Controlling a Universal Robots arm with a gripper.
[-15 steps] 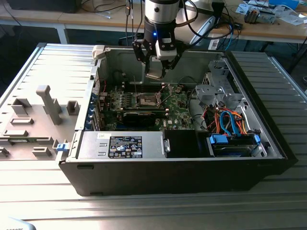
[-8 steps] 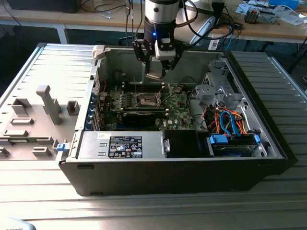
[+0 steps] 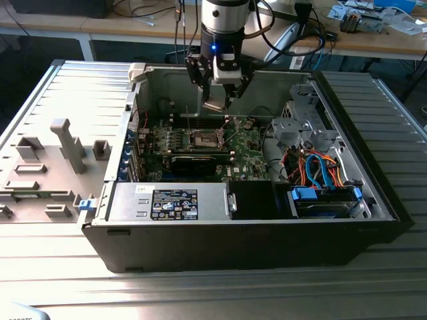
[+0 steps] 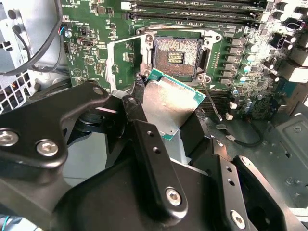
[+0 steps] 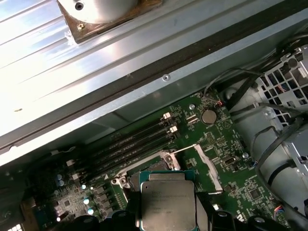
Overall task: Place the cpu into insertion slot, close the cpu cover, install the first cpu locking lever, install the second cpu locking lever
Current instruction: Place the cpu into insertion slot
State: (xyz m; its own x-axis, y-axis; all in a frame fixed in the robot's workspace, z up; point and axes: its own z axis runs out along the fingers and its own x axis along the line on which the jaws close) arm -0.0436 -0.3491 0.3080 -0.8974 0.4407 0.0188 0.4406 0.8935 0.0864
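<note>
Gripper (image 4: 166, 118) clamped on the cpu (image 4: 168, 96) by its edges. The chip is tilted and hangs clear of the board, upper centre of the exterior view. My read: level it, match corners to the insertion slot (image 4: 176, 57), lower softly, no sliding. Cpu: dull brushed lid, green rim. Slot: dark pin field. Silvery cpu cover (image 4: 110, 62) lies open beside it. Memory slots (image 4: 192, 12) beyond.
</note>
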